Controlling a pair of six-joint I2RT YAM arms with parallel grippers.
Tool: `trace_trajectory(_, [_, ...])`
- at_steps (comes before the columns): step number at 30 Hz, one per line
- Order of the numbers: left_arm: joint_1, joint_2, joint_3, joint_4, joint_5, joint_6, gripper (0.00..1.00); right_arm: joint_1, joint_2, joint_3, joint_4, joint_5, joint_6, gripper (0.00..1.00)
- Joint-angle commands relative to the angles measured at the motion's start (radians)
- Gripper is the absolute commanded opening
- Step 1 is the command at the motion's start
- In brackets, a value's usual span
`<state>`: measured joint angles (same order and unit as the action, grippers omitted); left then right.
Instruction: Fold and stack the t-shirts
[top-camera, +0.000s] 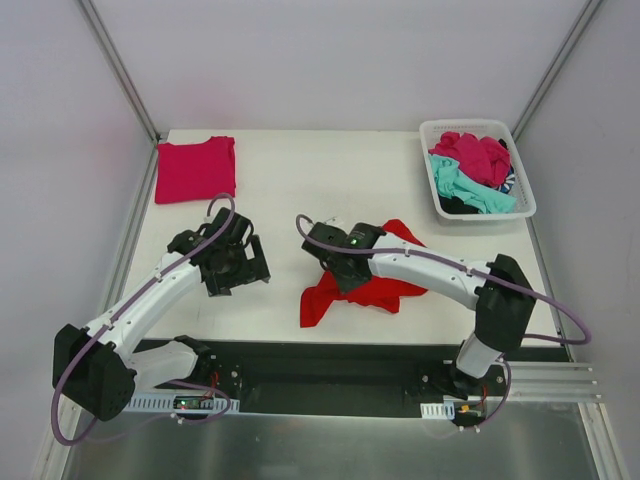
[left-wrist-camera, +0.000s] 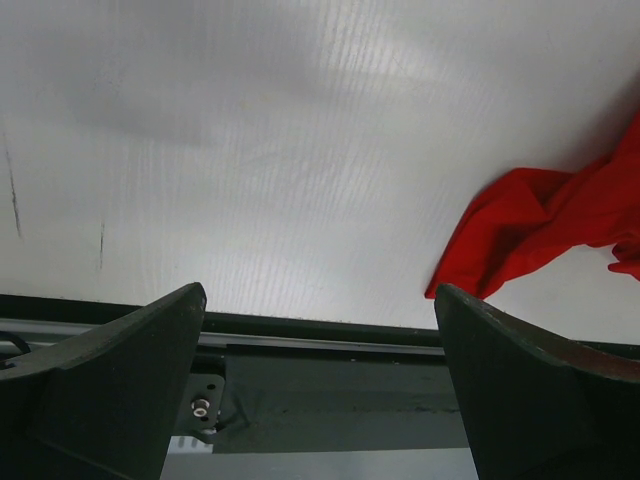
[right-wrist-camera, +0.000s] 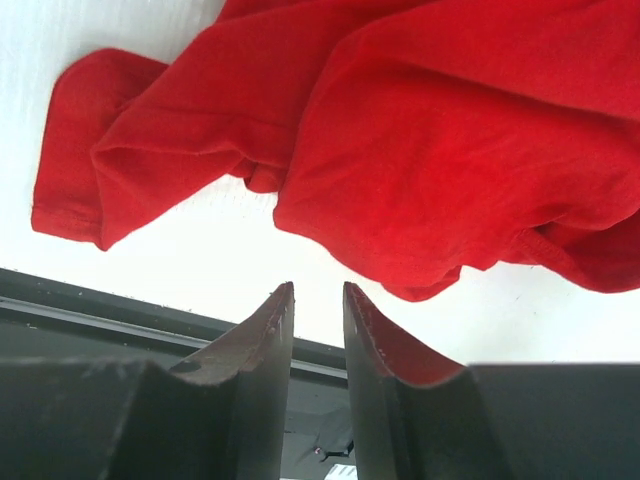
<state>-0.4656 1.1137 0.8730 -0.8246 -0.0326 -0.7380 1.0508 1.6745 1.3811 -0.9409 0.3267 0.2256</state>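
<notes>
While the red t-shirt (right-wrist-camera: 430, 150) lies crumpled at the desk's (top-camera: 300, 180) near edge | right gripper (right-wrist-camera: 318, 288) barely parted, empty, close over it | left gripper (left-wrist-camera: 320, 292) wide open, empty | you'd best pinch one hem corner and spread it flat first.

Crumpled red t-shirt (top-camera: 380, 292), folded magenta t-shirt (top-camera: 195, 168)

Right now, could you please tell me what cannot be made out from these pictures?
- Red t-shirt: top view, middle hidden under the right arm; both wrist views cut it off at the frame edge.
- Heaped shirts in the basket: top view, lower ones covered, count unclear.
- Right gripper: top view, fingertips hidden beneath its own wrist.
- Folded pink t-shirt: top view, too small to tell one shirt from several.
</notes>
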Motion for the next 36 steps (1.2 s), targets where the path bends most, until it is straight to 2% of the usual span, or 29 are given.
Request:
trace_trajectory(1, [-0.007, 0.005, 0.027, -0.015, -0.033, -0.009, 0.99, 0.037, 0.008, -0.02, -0.007, 0.051, 0.075, 0.29])
trace_trajectory(11, [0.088, -0.011, 0.011, -0.016, 0.011, 0.028, 0.99, 0.094, 0.088, -0.086, 0.057, 0.012, 0.138, 0.27])
trace_trajectory(25, [0.09, -0.023, 0.003, -0.016, 0.023, 0.035, 0.99, 0.086, 0.238, -0.002, 0.074, 0.002, 0.093, 0.27])
trace_trajectory(36, [0.09, -0.022, 0.003, -0.016, 0.03, 0.037, 0.99, 0.068, 0.214, -0.002, 0.048, 0.025, 0.072, 0.27])
